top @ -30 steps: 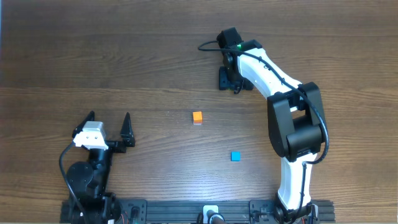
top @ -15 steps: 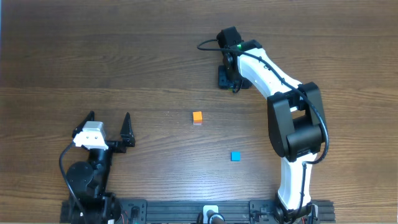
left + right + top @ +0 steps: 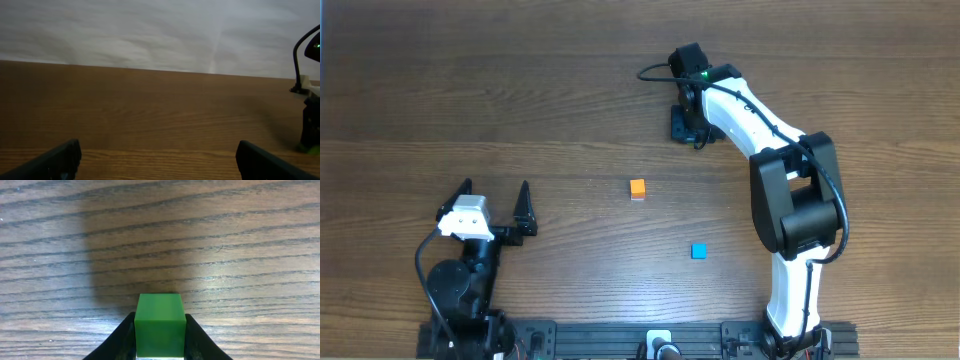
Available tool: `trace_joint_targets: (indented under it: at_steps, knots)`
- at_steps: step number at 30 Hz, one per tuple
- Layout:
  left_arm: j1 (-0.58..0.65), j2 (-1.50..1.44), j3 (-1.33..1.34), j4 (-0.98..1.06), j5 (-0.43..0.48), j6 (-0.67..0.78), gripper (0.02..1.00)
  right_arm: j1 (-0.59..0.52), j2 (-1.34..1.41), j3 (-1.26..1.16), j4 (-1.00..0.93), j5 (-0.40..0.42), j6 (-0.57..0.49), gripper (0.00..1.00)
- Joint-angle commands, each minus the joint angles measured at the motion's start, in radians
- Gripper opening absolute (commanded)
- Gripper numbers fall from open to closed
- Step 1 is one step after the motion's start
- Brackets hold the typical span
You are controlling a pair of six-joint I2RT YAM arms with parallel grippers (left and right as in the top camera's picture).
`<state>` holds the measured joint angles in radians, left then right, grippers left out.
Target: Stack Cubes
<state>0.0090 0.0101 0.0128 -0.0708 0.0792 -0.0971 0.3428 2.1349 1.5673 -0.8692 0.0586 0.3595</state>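
Right gripper (image 3: 687, 128) pinched green cube (image 3: 159, 322) at table's 1 o'clock. Left gripper (image 3: 494, 196) spread at 8 o'clock, holding nothing. Orange cube (image 3: 637, 188) near centre, blue cube (image 3: 698, 250) at 5 o'clock, well apart. Judged: nothing stacked yet, whole stack left.

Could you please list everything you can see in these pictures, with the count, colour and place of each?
orange cube: one, orange, near the table's middle
blue cube: one, blue, nearer the arms' bases, right of the orange cube
green cube: one, green, clamped between the right gripper's fingers
table: one, brown wood, under everything
left gripper: one, black, open, near its base
right gripper: one, black, shut on the green cube, far side
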Motion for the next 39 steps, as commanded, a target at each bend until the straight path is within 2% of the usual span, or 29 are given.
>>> trace_joint_targets:
  at_steps: [1, 6, 9, 16, 19, 21, 24, 28, 34, 39]
  knots:
    - [0.007, -0.007, -0.007, 0.001, 0.006, 0.014, 1.000, 0.005, 0.010, -0.006, -0.001, -0.006, 0.000, 0.213]
    - [0.007, -0.007, -0.007, 0.001, 0.006, 0.014, 1.000, 0.005, 0.001, -0.006, -0.002, -0.031, 0.011, 0.191]
    - [0.007, -0.007, -0.007, 0.001, 0.006, 0.014, 1.000, 0.006, -0.033, -0.005, -0.015, -0.043, 0.014, 0.117]
    - [0.007, -0.007, -0.007, 0.001, 0.006, 0.015, 1.000, 0.050, -0.244, -0.005, -0.132, -0.043, 0.048, 0.056]
    - [0.007, -0.007, -0.007, 0.001, 0.006, 0.014, 1.000, 0.121, -0.374, -0.005, -0.207, -0.033, 0.084, 0.009]
    - [0.007, -0.007, -0.007, 0.001, 0.006, 0.014, 1.000, 0.208, -0.457, -0.005, -0.273, 0.005, 0.154, 0.012]
    - [0.007, -0.007, -0.007, 0.001, 0.006, 0.014, 1.000, 0.325, -0.513, -0.005, -0.332, 0.060, 0.234, 0.012]
    - [0.007, -0.007, -0.007, 0.001, 0.006, 0.014, 1.000, 0.440, -0.525, -0.005, -0.370, 0.076, 0.318, 0.009]
    - [0.007, -0.007, -0.007, 0.001, 0.006, 0.014, 1.000, 0.482, -0.489, -0.005, -0.380, 0.092, 0.389, 0.012]
    - [0.007, -0.007, -0.007, 0.001, 0.006, 0.015, 0.998, 0.482, -0.414, -0.004, -0.375, 0.046, 0.389, 0.012]
